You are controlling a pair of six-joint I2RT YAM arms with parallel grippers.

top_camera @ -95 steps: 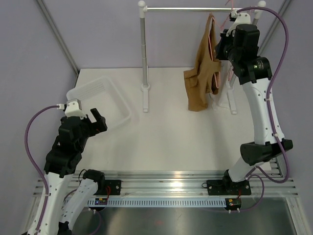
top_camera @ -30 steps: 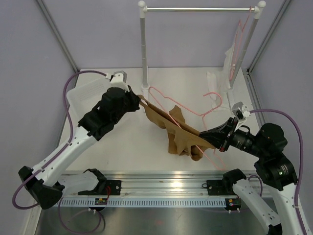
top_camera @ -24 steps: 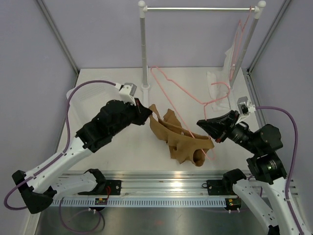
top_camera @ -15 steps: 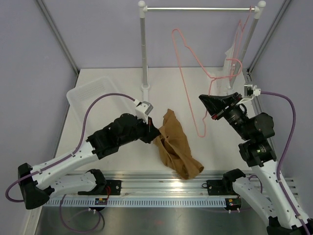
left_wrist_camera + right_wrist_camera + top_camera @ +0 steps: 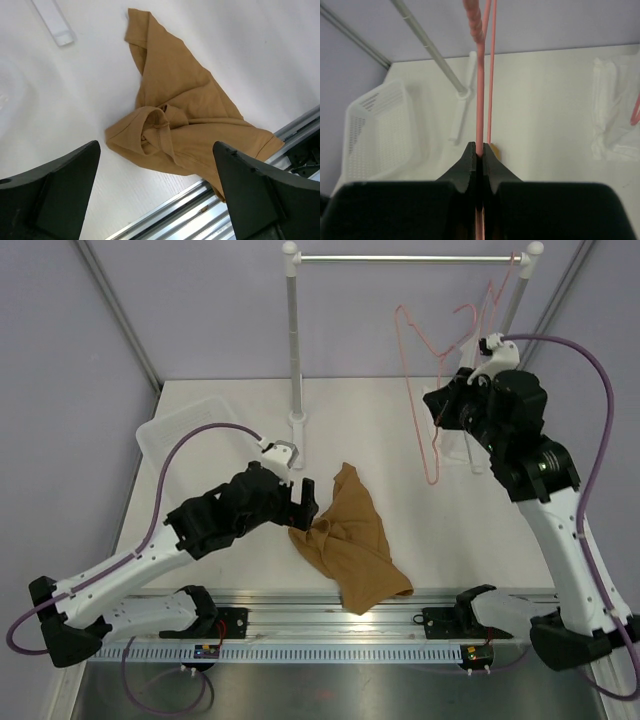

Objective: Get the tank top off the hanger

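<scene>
**Tank top (image 5: pixel 352 545) free**

On the counter (image 5: pixel 380 430), near its front edge, the tank top lies crumpled. Right fingers (image 5: pixel 466 167) pinch the bare hanger (image 5: pixel 480 75) aloft: hold firm, steer it back to the rack (image 5: pixel 293 340). Left fingers (image 5: pixel 55 190) hover spread, empty.

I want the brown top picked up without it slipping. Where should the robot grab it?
Probably the rolled fold at the end of the tank top nearest the left arm, coming straight down from above. The rest lies flat on the table, leaving little to pinch, while that fold stands up in a ridge. The open left gripper hangs right over it.
</scene>
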